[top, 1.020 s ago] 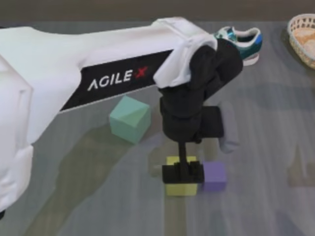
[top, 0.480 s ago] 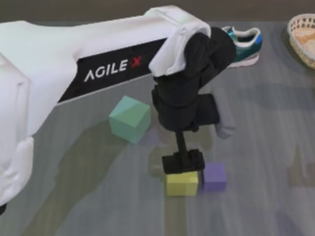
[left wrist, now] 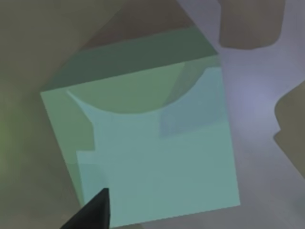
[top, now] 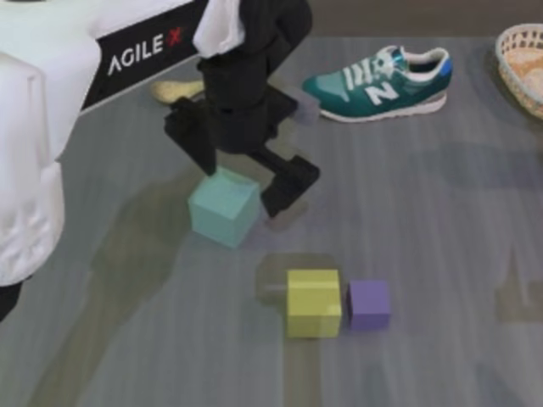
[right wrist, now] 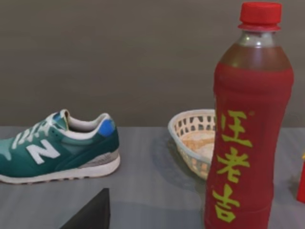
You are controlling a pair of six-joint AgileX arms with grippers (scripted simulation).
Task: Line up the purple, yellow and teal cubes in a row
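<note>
Left end effector (top: 240,174) spread wide, poised over teal cube (top: 223,206), fingers either side, not touching

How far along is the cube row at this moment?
Done: the yellow cube and purple cube sit side by side, a small gap between them. In hand: the left tool hangs open over the teal cube, not gripping it. Left: bring the teal cube into the row. The right arm is out of the top view.

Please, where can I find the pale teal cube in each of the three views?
Top view: teal cube left of centre, under the open left gripper.
Left wrist view: teal cube fills most of the picture.
Right wrist view: not in it.
Shared landmark: the sneaker, top and right wrist views.
</note>
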